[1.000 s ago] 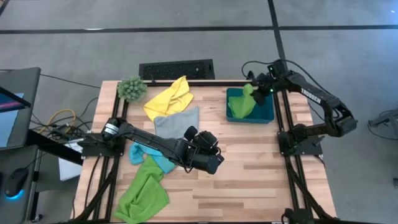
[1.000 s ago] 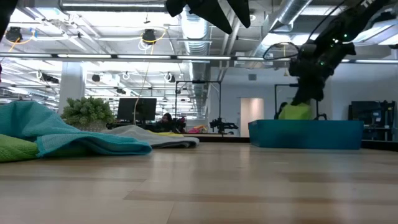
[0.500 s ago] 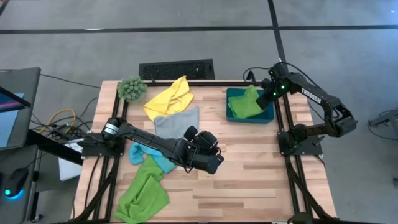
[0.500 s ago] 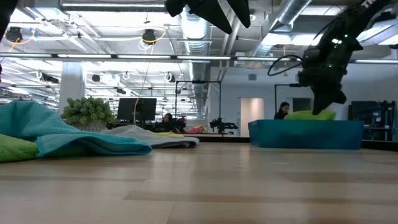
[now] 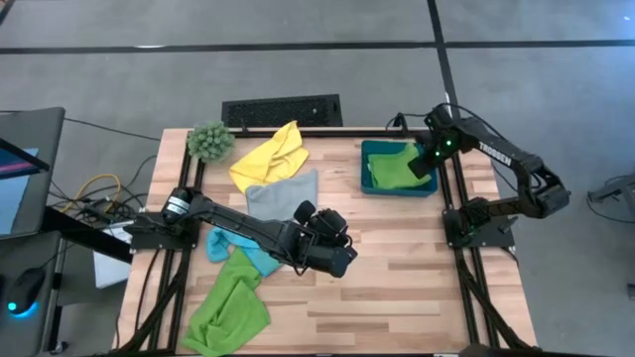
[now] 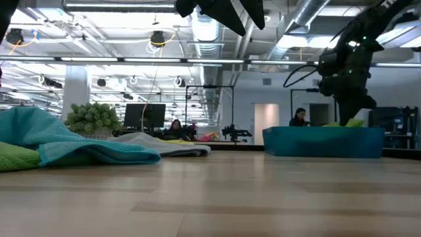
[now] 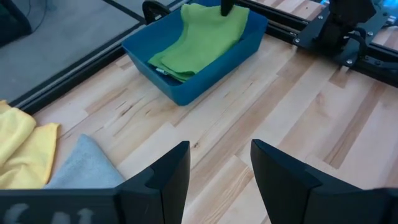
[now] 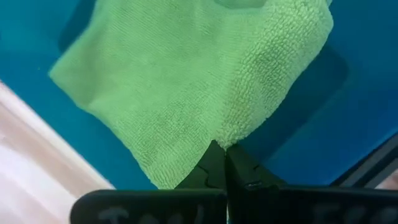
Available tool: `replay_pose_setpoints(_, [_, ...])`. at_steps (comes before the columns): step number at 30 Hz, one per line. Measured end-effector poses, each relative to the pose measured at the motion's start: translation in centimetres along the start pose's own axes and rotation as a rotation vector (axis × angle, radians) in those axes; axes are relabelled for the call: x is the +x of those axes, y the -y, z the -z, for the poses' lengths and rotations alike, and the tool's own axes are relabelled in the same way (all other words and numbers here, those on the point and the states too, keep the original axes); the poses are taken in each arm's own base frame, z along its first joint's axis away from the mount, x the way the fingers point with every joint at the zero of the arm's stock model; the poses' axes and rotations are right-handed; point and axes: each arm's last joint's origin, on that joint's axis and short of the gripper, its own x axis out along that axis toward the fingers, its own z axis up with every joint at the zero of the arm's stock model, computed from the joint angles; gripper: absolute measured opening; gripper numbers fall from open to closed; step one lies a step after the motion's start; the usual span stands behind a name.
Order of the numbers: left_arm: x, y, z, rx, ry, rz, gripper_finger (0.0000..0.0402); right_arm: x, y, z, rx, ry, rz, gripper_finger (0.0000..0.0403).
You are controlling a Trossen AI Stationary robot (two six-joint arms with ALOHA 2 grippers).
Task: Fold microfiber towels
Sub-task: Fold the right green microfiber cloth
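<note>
High view: green towel (image 5: 395, 167) lies flat in bin (image 5: 369, 182).

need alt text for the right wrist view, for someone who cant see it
The right gripper, shut, pinches the edge of a lime green microfiber towel that lies spread inside a blue bin. A strip of pale wooden table shows at one corner beside the bin.
</note>
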Motion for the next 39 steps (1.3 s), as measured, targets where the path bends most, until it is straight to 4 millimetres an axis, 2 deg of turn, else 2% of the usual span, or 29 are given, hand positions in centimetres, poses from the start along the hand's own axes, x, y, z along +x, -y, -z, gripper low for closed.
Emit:
replay_pose_setpoints(11, [0.0, 0.0, 0.0, 0.01, 0.0, 0.0, 0.0164, 2.8, 0.1, 0.7, 0.004, -0.063, 0.051, 0.0007])
replay_pose_setpoints(25, [0.0, 0.0, 0.0, 0.019, -0.007, 0.006, 0.0164, 3.5, -0.4, 0.3, -0.032, -0.081, 0.061, 0.0064])
replay_pose_setpoints(30, [0.0, 0.0, 0.0, 0.026, -0.007, 0.007, 0.0164, 3.5, -0.4, 0.3, -0.037, -0.083, 0.06, 0.0095])
replay_pose_setpoints(39, [0.0, 0.0, 0.0, 0.027, -0.008, 0.008, 0.0164, 3.3, -0.4, 0.1, -0.036, -0.063, 0.063, 0.0182])
